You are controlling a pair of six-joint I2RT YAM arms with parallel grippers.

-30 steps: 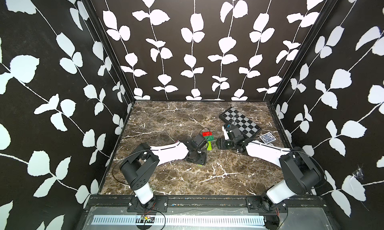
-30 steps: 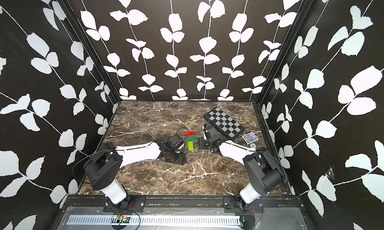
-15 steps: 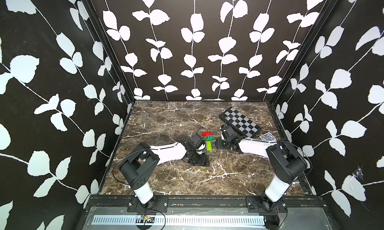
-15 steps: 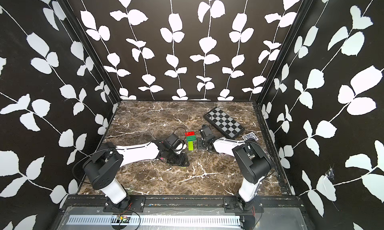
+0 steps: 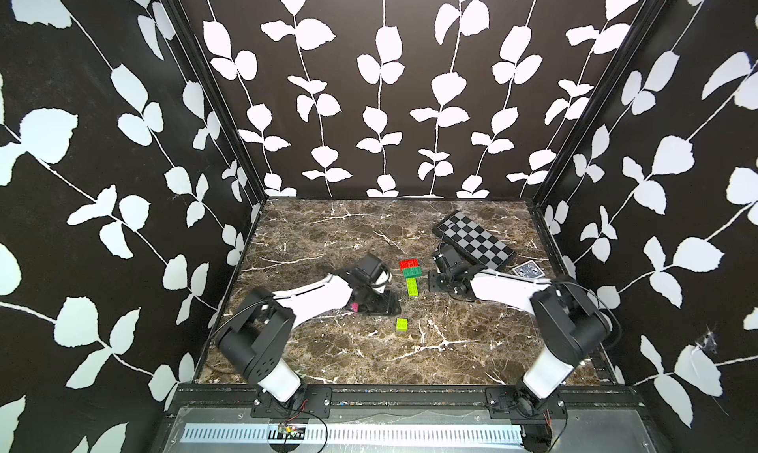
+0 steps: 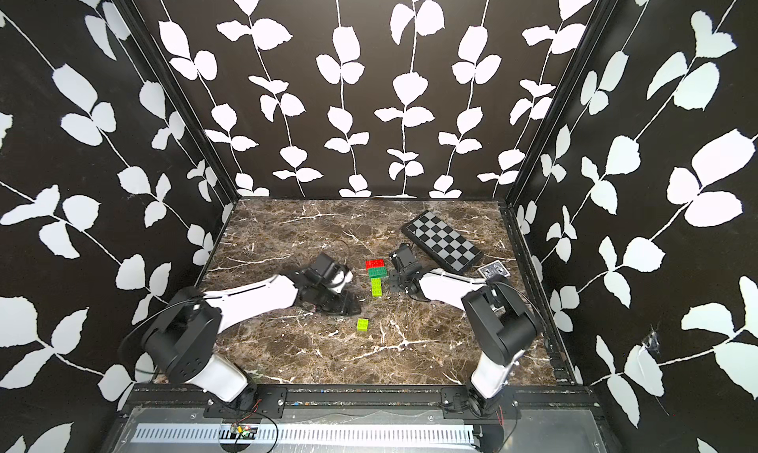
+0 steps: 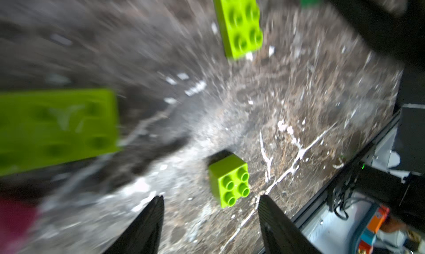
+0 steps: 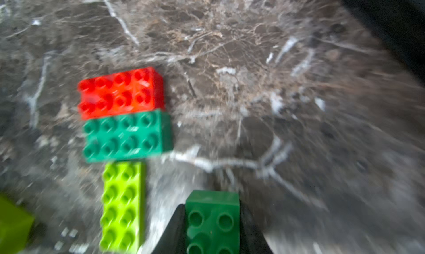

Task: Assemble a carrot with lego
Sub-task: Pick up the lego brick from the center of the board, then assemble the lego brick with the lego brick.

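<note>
Progress looks halfway: the carrot [image 5: 411, 275] lies flat on the brown marble counter [image 5: 451, 348] as an orange-red studded plastic brick [image 8: 119, 92], a dark green brick [image 8: 126, 135] and a long lime brick [image 8: 123, 204], touching in a row. The right hand [image 8: 211, 206] is clenched on a small dark green square brick [image 8: 212, 223] near them. The left hand [image 7: 210, 197], released, hovers near a small lime square brick [image 7: 228, 180]. A pink piece [image 5: 353, 306], half hidden under the left arm, is unplaced. Wrist views are blurred; whether the bricks are clicked together or only abut, I cannot tell.
</note>
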